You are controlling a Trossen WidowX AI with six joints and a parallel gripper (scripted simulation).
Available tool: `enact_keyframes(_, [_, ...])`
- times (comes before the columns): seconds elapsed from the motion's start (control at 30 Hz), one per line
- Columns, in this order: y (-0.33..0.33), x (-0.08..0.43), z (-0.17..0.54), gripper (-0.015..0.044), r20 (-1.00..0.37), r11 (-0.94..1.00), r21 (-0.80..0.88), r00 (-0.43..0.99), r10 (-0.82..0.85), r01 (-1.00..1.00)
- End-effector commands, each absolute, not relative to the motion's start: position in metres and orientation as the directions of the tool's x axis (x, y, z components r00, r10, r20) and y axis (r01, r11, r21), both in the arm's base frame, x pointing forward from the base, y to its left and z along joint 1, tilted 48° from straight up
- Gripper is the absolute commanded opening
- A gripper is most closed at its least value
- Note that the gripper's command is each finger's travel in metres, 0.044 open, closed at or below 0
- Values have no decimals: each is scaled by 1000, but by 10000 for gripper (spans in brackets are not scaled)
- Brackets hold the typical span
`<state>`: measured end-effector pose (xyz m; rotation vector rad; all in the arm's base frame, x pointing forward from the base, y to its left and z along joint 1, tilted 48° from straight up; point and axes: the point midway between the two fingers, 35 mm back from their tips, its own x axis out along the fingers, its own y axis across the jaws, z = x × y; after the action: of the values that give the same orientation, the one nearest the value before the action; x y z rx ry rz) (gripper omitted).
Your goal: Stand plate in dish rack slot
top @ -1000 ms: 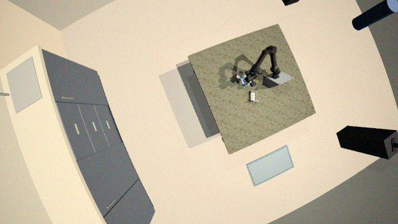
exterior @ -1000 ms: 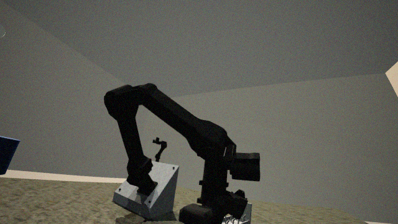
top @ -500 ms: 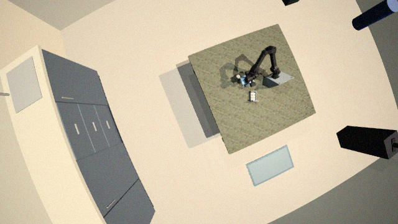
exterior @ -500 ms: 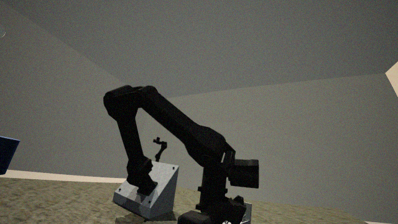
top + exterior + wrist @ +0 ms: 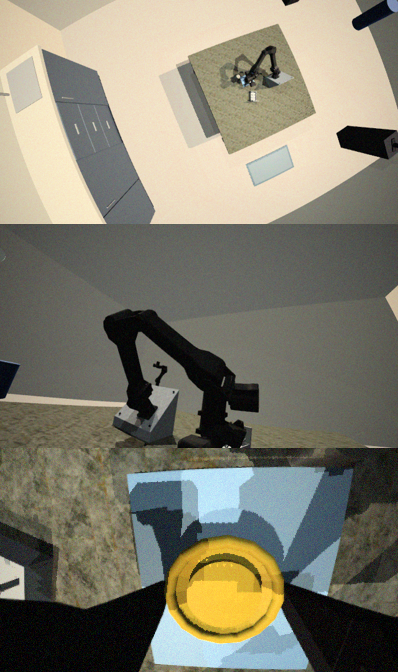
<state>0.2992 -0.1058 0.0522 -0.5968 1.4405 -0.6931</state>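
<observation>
The yellow round plate (image 5: 220, 610) lies flat over a light blue square (image 5: 170, 650) (image 5: 243, 81) in the wrist view. My gripper (image 5: 222, 588) is shut on the plate, one black finger against its left edge and one against its right. In the top view the arm hides the plate, and in the exterior view the fingertips are out of frame. The white dish rack (image 5: 253, 96) (image 5: 11, 580) stands beside the blue square, to the left in the wrist view. In the exterior view it is mostly hidden behind the gripper.
The arm stands on a grey slanted base (image 5: 284, 79) (image 5: 165, 398). A small cream round thing (image 5: 238, 76) is beside the blue square, with dark shapes next to it. The table top (image 5: 249, 124) has its edges well beyond the rack.
</observation>
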Motion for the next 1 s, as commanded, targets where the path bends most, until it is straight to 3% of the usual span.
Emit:
enact_keyframes(0.0, [-100,302,56,218,-676,675,-735,8,-737,64])
enact_keyframes(0.3, [-63,311,85,0,-688,688,-723,28,-726,63])
enact_keyframes(0.97, [4,317,145,0,-693,695,-717,54,-719,59])
